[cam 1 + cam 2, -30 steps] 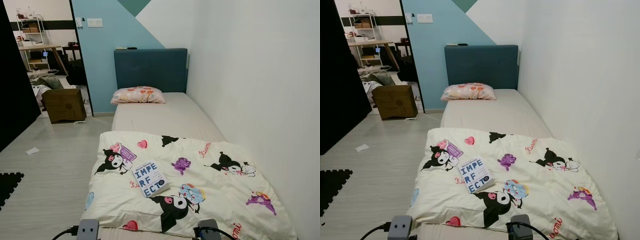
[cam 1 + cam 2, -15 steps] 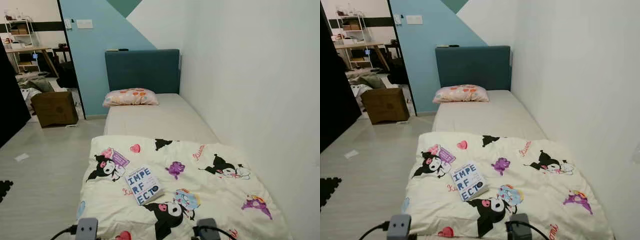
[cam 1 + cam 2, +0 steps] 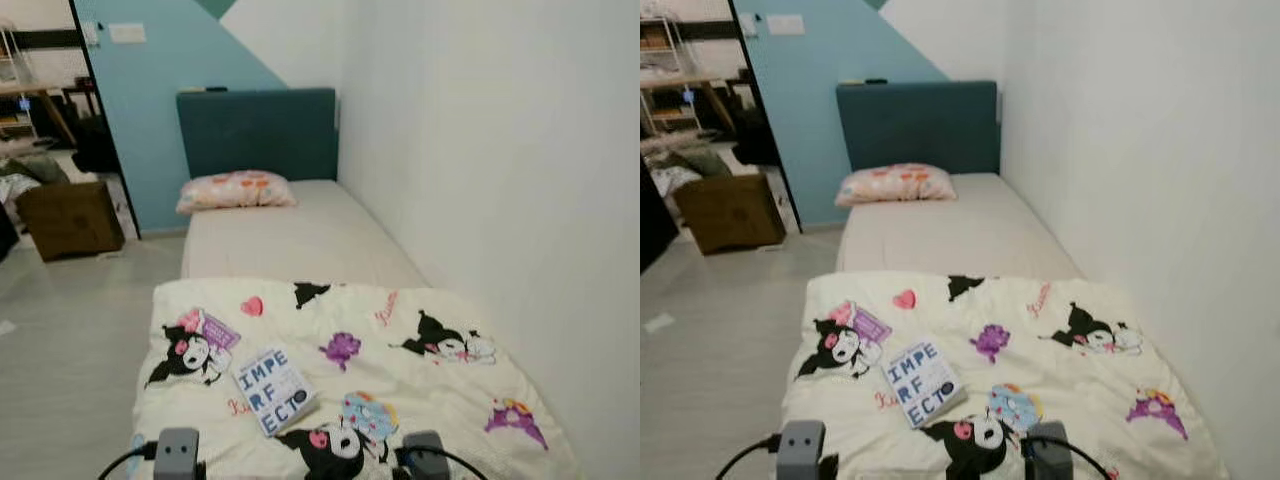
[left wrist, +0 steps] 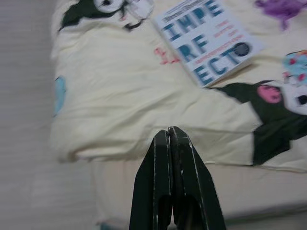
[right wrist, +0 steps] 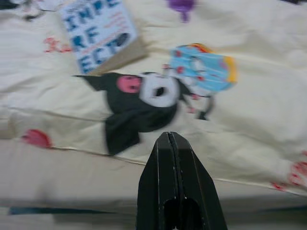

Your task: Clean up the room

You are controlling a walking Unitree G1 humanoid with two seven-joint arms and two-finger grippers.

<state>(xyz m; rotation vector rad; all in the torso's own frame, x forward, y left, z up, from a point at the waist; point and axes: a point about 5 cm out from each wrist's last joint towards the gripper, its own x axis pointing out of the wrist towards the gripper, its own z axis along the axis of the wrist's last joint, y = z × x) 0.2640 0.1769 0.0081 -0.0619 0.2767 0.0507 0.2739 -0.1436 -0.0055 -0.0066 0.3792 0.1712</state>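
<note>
Cardboard box (image 3: 68, 216) on floor at far left, beyond doorway edge. Left gripper (image 4: 168, 135) pinched closed, empty, poised over near edge of cartoon-print blanket (image 3: 440, 375). Book (image 3: 273, 388) lies flat on blanket, left of centre, near foot of bed (image 3: 290, 240). Pillow (image 3: 236, 190) against headboard (image 3: 256, 131). Right gripper (image 5: 170, 139) likewise closed, empty, above blanket's edge.

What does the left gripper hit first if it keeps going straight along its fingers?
Most likely the cream cartoon-print blanket near the foot of the bed. The left gripper, fingers shut, points at bare blanket short of the book. Depth is hard to judge.
</note>
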